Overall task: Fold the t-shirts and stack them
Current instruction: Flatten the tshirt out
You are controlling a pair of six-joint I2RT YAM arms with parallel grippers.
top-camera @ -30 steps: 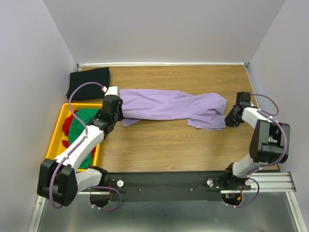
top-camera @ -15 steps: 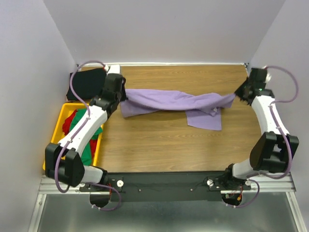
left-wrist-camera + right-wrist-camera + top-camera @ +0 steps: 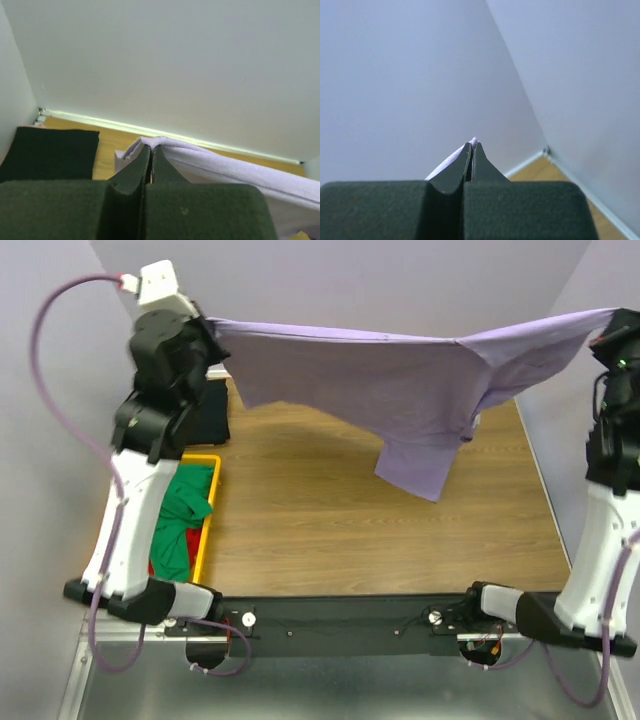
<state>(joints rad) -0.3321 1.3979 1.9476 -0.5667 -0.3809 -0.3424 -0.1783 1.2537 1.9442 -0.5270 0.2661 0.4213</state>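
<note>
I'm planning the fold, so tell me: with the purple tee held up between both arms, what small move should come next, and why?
Probably lower both arms together, keeping the spread. The left gripper and right gripper are each shut on an edge of the lavender t-shirt, stretched high above the table with one part dangling; laying it flat allows folding.

Soft, matt cloth, all 3: the lavender t-shirt [image 3: 400,380], the green t-shirt [image 3: 185,502] and, seemingly, the black t-shirt [image 3: 50,152]. The wood-grain table [image 3: 330,530] is smooth with a faint sheen; the yellow crate [image 3: 208,520] is glossy plastic.
</note>
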